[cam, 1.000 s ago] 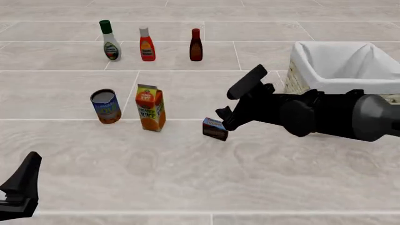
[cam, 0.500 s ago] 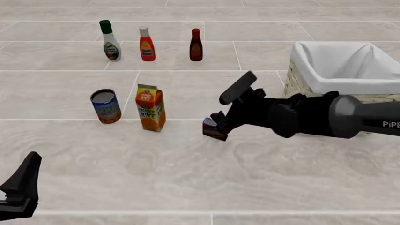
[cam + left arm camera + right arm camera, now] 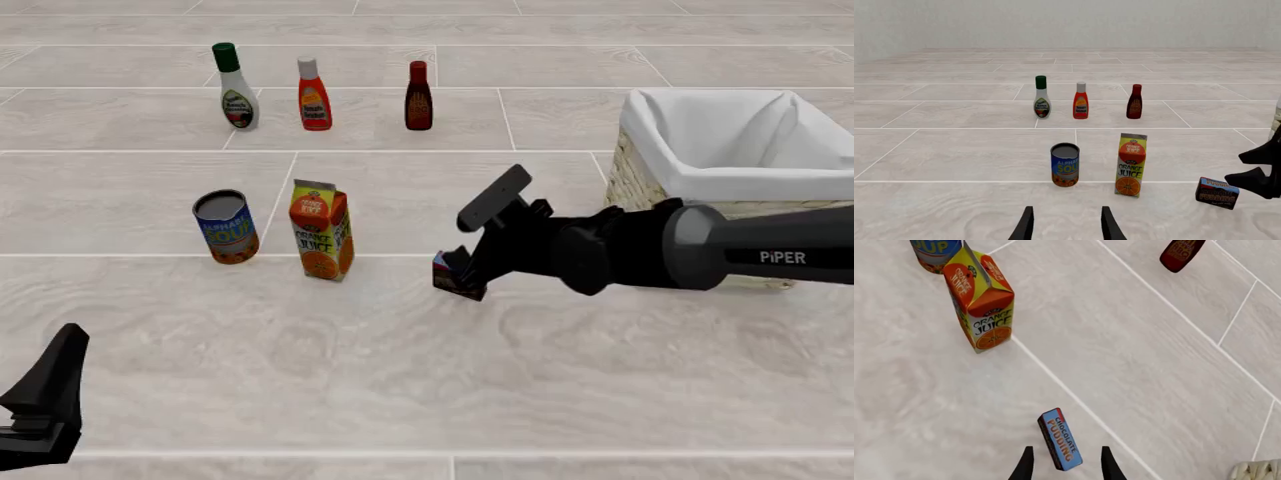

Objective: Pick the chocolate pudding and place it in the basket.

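The right gripper is open, one finger on each side of the pudding, whose long side points away along the fingers. The left gripper, open too, is far off. The basket waits beyond
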